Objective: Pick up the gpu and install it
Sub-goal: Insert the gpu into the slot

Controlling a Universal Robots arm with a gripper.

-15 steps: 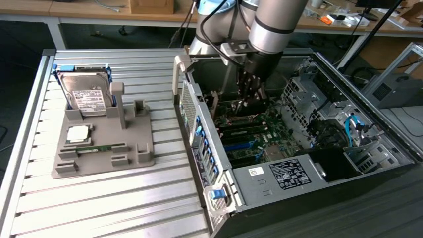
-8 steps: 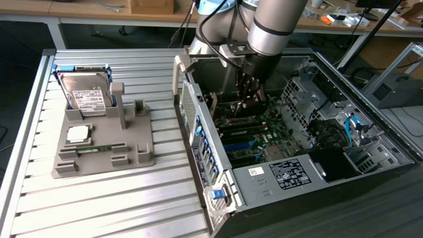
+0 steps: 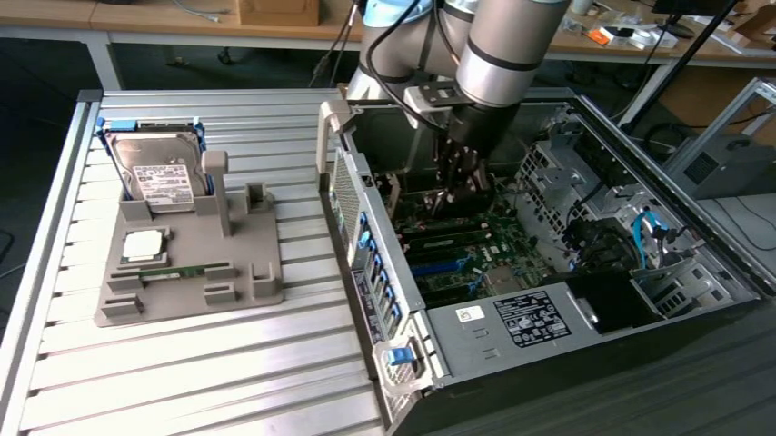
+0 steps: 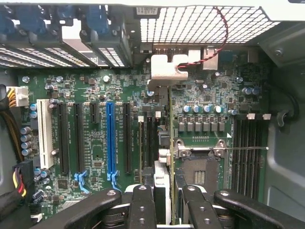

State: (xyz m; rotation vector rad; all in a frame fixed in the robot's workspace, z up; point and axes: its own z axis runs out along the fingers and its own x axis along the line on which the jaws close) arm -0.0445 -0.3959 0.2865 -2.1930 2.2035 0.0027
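We see the gripper [image 4: 164, 200] clamped on the gpu [image 4: 170, 119], which hangs edge-on straight below it inside the computer case [image 3: 679, 300], long axis parallel to the motherboard [image 4: 95, 143] slots.

Tool [image 4: 165, 200] downward, closed on card

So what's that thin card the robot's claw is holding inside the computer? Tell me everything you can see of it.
The gpu is a thin flat card. The wrist view sees it edge-on, as a narrow tan-brown strip with a pale metal bracket at its far end. The gripper is clamped on it, and it stands on edge inside the open computer case. It hangs over the green motherboard, between the long slots and the processor socket. Whether it touches a slot cannot be told.
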